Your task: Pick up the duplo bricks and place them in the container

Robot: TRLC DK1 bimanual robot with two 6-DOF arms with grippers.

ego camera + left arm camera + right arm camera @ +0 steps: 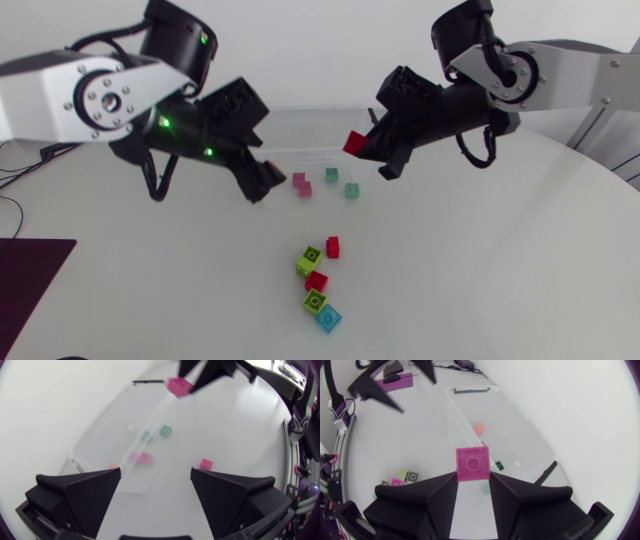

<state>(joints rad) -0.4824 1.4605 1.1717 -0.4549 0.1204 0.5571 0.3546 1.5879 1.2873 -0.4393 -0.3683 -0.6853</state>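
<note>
Though the head view shows the right gripper [358, 148] pinching a red brick [354, 143] over the clear container [310, 125], the right wrist view makes plain an orange brick [479, 427] inside; the left gripper [262, 178] hangs spread; five bricks [317, 281] lie nearer: two red, two lime, one blue

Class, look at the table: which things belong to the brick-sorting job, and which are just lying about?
Job: clear plastic container; red plastic brick held in right tool; loose coloured plastic bricks.
Lying about: dark maroon flat mat.
</note>
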